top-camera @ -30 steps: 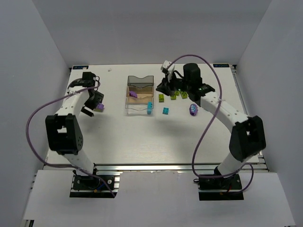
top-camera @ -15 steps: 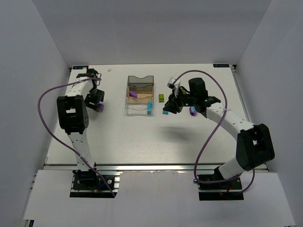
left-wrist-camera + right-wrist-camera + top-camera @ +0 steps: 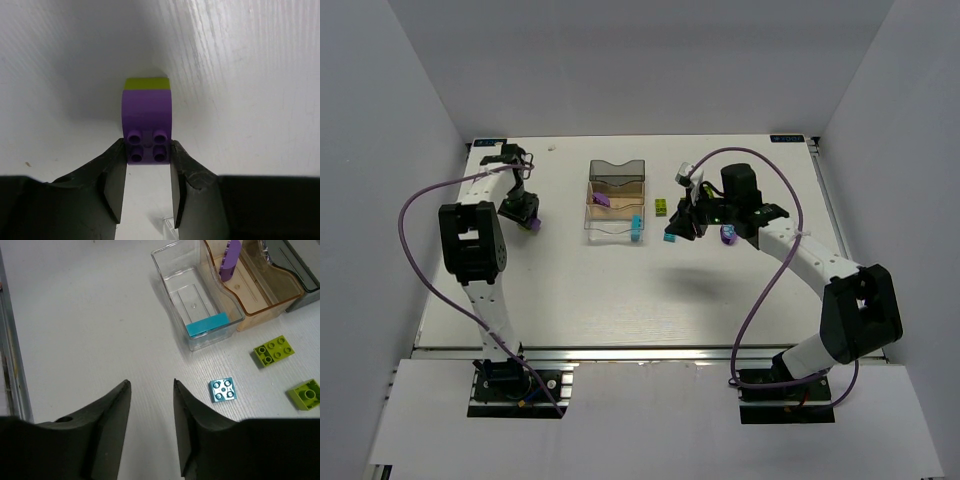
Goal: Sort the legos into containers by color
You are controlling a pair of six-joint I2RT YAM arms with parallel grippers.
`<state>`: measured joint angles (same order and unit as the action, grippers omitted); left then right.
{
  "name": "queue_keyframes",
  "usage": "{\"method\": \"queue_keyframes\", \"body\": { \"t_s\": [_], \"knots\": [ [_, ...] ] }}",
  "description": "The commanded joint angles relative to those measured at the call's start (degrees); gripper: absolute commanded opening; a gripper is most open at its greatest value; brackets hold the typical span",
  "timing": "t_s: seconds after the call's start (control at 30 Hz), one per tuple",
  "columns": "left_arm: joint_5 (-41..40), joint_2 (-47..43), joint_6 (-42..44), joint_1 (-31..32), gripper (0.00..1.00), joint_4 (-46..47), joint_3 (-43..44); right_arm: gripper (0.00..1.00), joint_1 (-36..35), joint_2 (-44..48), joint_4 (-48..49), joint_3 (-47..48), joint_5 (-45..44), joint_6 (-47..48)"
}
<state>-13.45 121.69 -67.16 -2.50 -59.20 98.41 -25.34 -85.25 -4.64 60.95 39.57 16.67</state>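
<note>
In the left wrist view a purple lego (image 3: 146, 112) lies on the table with a lime lego (image 3: 146, 83) against its far end. My left gripper (image 3: 147, 147) is shut on the purple lego's studded near end, both fingers touching its sides; from above it sits at the far left (image 3: 525, 212). My right gripper (image 3: 151, 385) hangs open over bare table, nothing between its fingers. A cyan lego (image 3: 223, 389) lies just left of it. The clear container (image 3: 175, 270) holds a cyan lego (image 3: 207, 324). The amber container (image 3: 250, 295) holds a purple lego (image 3: 231, 260).
The grey container (image 3: 618, 171) stands behind the amber one. Several lime legos (image 3: 273, 350) (image 3: 306, 394) lie right of the containers. Another purple lego (image 3: 727, 235) lies under the right arm. The table's left edge rail (image 3: 7, 355) is near.
The left gripper has closed onto the purple lego. The right gripper has moved from the lime legos toward the cyan lego and opened wider.
</note>
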Motion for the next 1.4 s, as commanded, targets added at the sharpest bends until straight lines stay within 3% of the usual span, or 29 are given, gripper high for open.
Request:
{"method": "queue_keyframes", "body": {
  "t_s": [0.0,0.17,0.33,0.43,0.5,0.57,0.67,0.73,0.83,1.07,1.37],
  "knots": [
    [5.4,-10.7,5.2,0.8,0.01,4.8,-4.2,0.46,0.2,1.9,-1.1,-0.4,2.6,-0.8],
    [13.3,-25.3,13.5,5.5,0.0,17.6,-20.7,0.61,0.1,0.0,-1.6,1.2,6.9,-8.5],
    [30.2,-43.0,18.1,6.6,0.0,34.3,-38.4,0.66,0.0,-4.0,-1.2,4.9,12.8,-21.9],
    [40.0,-52.9,19.4,6.6,0.0,50.0,-49.0,0.71,-0.1,-7.7,1.0,7.6,18.3,-33.1],
    [44.8,-58.5,17.6,6.7,0.0,56.4,-56.3,0.8,-0.3,-9.8,7.1,7.9,21.2,-42.4],
    [51.5,-62.0,13.2,7.2,0.0,70.2,-61.6,0.89,-0.6,-10.6,15.2,7.1,24.2,-48.5],
    [55.9,-67.5,5.8,8.3,0.0,87.6,-69.8,0.89,-1.5,-11.5,24.5,6.3,27.3,-60.0],
    [56.7,-69.5,2.0,9.4,0.01,98.6,-74.2,0.89,-2.4,-12.3,35.9,4.9,28.6,-69.8],
    [57.6,-69.8,-2.3,11.0,0.01,105.8,-76.3,0.89,-3.7,-13.9,51.3,3.2,28.8,-81.3],
    [57.0,-68.6,-4.7,14.6,0.0,110.7,-77.0,0.86,-5.6,-17.4,64.2,4.1,28.7,-88.5],
    [56.0,-67.2,-4.5,16.6,0.0,111.2,-77.8,0.84,-7.5,-18.3,65.6,7.7,28.7,-88.2]
  ]
}}
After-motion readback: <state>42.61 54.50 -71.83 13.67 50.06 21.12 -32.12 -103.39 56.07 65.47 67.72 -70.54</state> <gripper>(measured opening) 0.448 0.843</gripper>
